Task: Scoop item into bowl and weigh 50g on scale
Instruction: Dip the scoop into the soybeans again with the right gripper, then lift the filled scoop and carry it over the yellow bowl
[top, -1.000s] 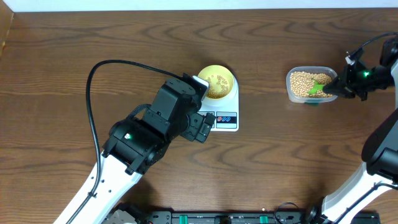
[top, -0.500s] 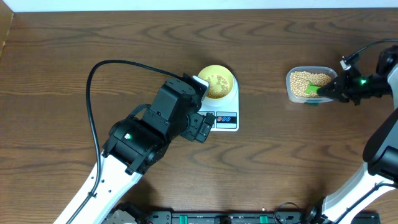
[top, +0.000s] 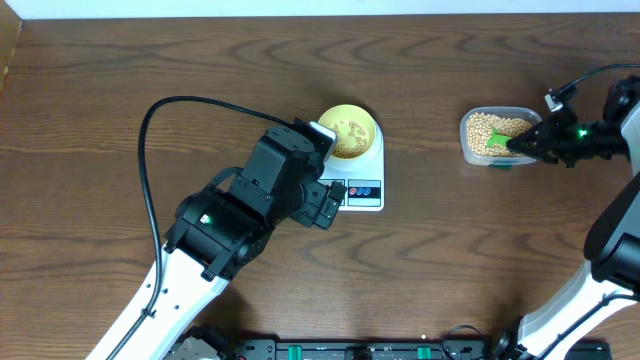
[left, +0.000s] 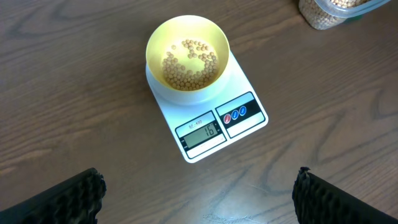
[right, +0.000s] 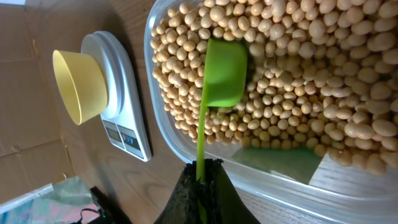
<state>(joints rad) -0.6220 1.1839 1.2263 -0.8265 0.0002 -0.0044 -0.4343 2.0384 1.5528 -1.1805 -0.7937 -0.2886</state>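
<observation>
The pale yellow bowl (top: 350, 130) (left: 188, 53) stands on the white scale (top: 364, 192) (left: 211, 127), whose display reads 16. A thin layer of tan beans (left: 189, 62) covers the bowl's bottom. My left gripper (top: 325, 203) (left: 199, 185) hovers open just in front of the scale, with nothing between its fingers. At the right, my right gripper (top: 530, 146) (right: 202, 171) is shut on the handle of a green scoop (top: 497, 146) (right: 224, 71). The scoop's cup lies on its side in the beans (right: 298, 74) that fill the clear tub (top: 495, 135) (right: 163, 118).
The left arm's black body and cable lie over the table left of the scale. The tub (left: 323, 12) shows at the top right of the left wrist view. Bare wood lies between scale and tub.
My right gripper has shifted left, pushing the green scoop farther into the tub's beans. The left arm, bowl and scale have not moved.
</observation>
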